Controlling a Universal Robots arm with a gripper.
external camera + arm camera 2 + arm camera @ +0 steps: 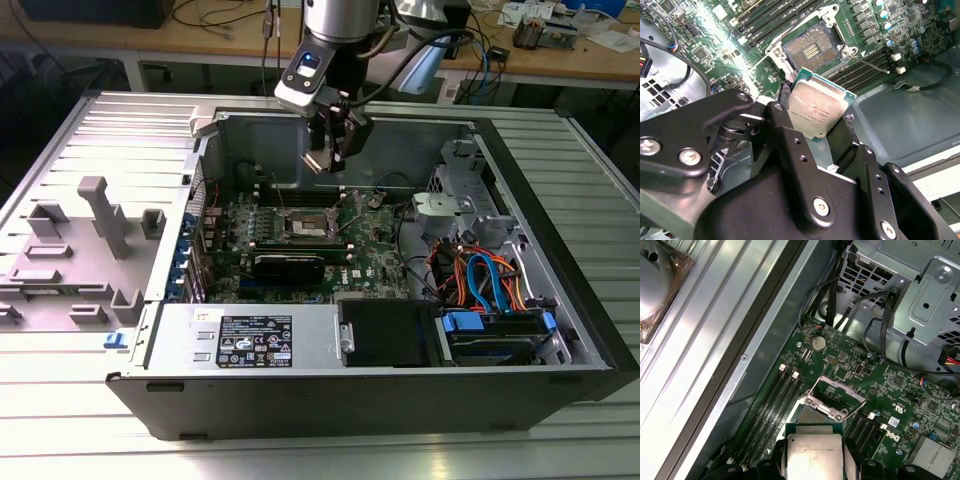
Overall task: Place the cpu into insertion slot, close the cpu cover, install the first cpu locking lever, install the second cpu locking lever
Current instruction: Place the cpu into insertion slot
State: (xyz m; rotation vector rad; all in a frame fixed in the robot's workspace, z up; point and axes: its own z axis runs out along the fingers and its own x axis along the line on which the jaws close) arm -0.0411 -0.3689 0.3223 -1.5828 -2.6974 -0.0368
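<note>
My gripper [330, 150] hangs above the open computer case, shut on the cpu [817, 107], a flat square chip with a silvery top held by its edges between the black fingers [782, 115]. The same cpu [815, 457] shows in the first wrist view, tilted over the board. Below it lies the insertion slot [812, 50], a dark square socket with nothing in it, also visible from outside [312, 222]. The cpu cover [842, 386], a thin silvery frame, stands raised off the socket. A thin wire lever [875, 64] sticks out beside the socket.
Long black memory slots [867, 62] flank the socket on both sides. A black heatsink block [290, 265] sits near the socket. A drive cage [455, 205] with orange and blue cables [480, 280] fills the exterior view's right. Case walls [400, 150] surround the board.
</note>
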